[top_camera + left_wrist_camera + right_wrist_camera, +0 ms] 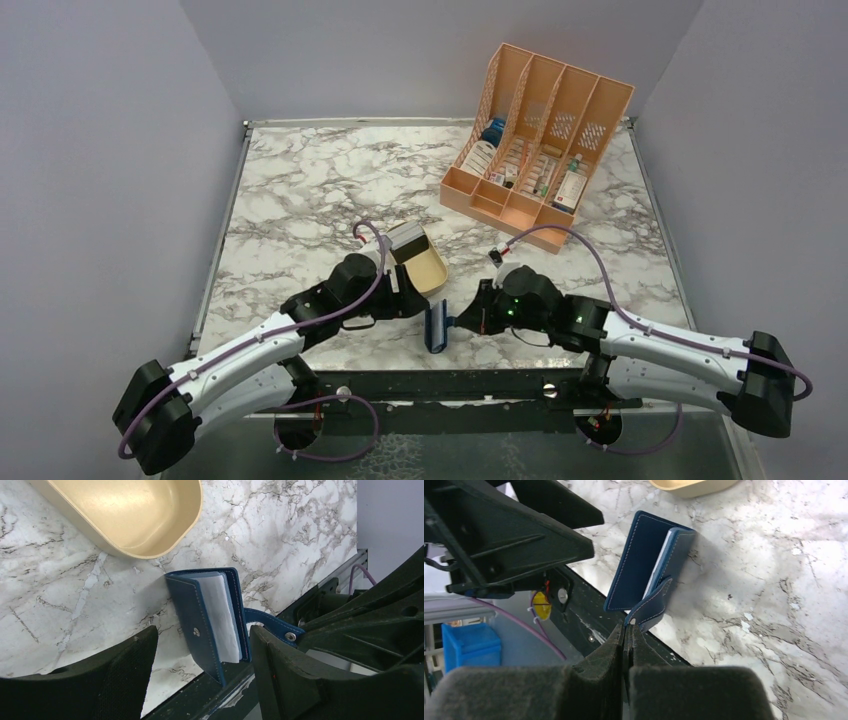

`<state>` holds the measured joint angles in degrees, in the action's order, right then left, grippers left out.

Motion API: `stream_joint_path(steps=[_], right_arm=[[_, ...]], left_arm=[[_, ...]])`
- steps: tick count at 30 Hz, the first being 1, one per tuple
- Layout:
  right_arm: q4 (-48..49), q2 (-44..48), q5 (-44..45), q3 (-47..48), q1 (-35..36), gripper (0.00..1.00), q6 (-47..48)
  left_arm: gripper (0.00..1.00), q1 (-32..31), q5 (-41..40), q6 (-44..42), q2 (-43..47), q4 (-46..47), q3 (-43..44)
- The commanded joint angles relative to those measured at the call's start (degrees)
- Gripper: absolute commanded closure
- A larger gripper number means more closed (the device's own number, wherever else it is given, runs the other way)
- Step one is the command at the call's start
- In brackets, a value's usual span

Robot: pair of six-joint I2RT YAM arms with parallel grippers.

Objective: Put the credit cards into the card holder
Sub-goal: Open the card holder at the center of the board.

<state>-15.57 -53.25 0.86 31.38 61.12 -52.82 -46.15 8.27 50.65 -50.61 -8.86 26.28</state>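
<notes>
The navy card holder is held up in the air over the table's near edge, slightly open, with pale sleeve pages showing. My right gripper is shut on the holder's snap strap and sits just right of the holder in the top view. My left gripper is open, with both fingers short of the holder and not touching it. It comes in from the left. No loose credit cards show clearly. A greyish flat thing lies at the tin's far rim; I cannot tell what it is.
An open gold tin lies just behind the left gripper, and its inside looks empty in the left wrist view. A peach slotted file rack with small bottles and boxes stands at the back right. The black rail runs along the near edge.
</notes>
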Motion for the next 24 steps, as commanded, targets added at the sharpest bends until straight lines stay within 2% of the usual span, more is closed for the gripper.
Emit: stream_joint_path(steps=[1, 6, 11, 18, 24], right_arm=[[4.6, 0.3, -2.5, 0.7, 0.0, 0.99, 0.1], [6.3, -0.4, -3.5, -0.8, -0.1, 0.99, -1.1], [7.2, -0.1, -2.8, -1.1, 0.0, 0.99, -0.9], [-4.3, -1.7, 6.1, 1.0, 0.0, 0.99, -1.1], [-6.6, 1.6, 8.3, -2.0, 0.0, 0.99, -2.2]], left_arm=[[0.3, -0.1, -1.1, -0.3, 0.7, 0.1, -0.7], [0.3, 0.0, -2.8, -0.8, -0.8, -2.6, -0.7], [0.31, 0.0, -2.5, -0.7, -0.6, -1.1, -1.9], [0.33, -0.1, -3.2, -0.7, -1.3, -1.2, -2.0], [0.37, -0.1, -4.5, -1.1, -2.8, -2.9, -1.8]])
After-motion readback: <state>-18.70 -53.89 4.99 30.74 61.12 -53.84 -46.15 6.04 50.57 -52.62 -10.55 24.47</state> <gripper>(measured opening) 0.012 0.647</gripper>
